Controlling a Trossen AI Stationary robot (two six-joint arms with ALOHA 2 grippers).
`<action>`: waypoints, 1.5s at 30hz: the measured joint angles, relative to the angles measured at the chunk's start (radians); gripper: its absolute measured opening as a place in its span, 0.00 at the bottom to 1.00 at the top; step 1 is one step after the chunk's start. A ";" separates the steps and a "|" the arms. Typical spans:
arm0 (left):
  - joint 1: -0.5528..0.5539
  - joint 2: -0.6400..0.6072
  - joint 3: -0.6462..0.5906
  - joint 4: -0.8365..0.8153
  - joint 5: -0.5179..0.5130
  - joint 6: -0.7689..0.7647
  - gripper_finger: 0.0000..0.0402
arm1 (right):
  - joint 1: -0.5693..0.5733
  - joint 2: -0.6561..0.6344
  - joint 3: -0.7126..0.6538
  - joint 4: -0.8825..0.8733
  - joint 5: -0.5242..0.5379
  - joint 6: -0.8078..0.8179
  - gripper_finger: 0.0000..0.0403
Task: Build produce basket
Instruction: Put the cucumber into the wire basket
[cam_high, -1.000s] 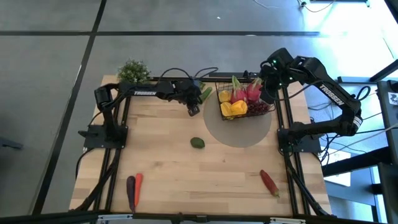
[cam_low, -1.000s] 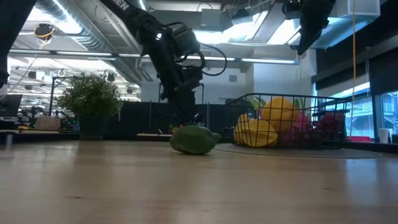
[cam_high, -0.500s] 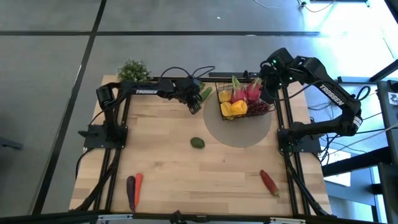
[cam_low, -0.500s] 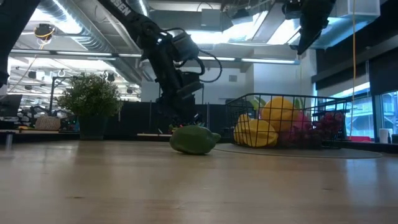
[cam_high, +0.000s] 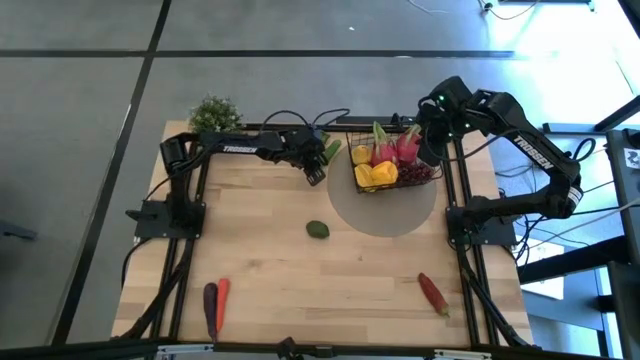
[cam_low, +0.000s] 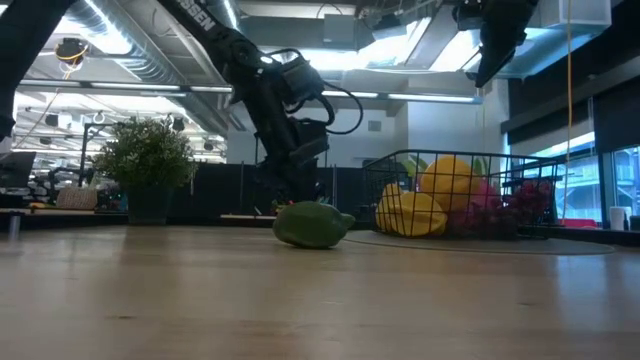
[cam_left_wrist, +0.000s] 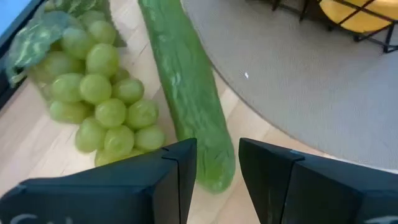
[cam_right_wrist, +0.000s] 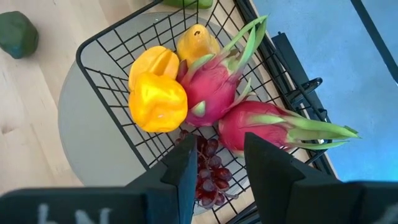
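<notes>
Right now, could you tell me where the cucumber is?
The cucumber lies at the table's far edge, between the green grapes and the grey mat, with the left pincer open over its end.

Black wire basket (cam_right_wrist: 109, 37), pink dragon fruits (cam_right_wrist: 214, 93), yellow pepper (cam_right_wrist: 157, 102), green cucumber (cam_left_wrist: 186, 81), pale green grapes (cam_left_wrist: 99, 93)

— What sits at the far left corner of the wooden table (cam_high: 350, 270)?
— A small bushy green potted plant (cam_high: 214, 113); seen level across the tabletop, it stands upright in a dark pot (cam_low: 148, 204).
— And that pale patch on the wood?
— A round grey mat (cam_high: 385, 214), lying flat toward the far right part of the table.
— Beyond the table?
— A grey floor (cam_high: 250, 60) crossed by dark lines, and, from table height, a ceiling with pipes and bright lights (cam_low: 130, 55).
</notes>
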 joint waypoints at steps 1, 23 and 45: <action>0.000 0.010 0.001 0.010 0.005 -0.002 0.27 | 0.000 0.000 0.000 0.000 0.000 0.002 0.31; -0.018 0.105 0.003 0.065 -0.012 -0.051 0.27 | 0.000 0.000 0.000 0.011 0.000 0.007 0.31; -0.050 0.120 0.069 -0.038 0.019 -0.055 0.01 | 0.000 0.000 0.000 0.017 0.000 0.008 0.31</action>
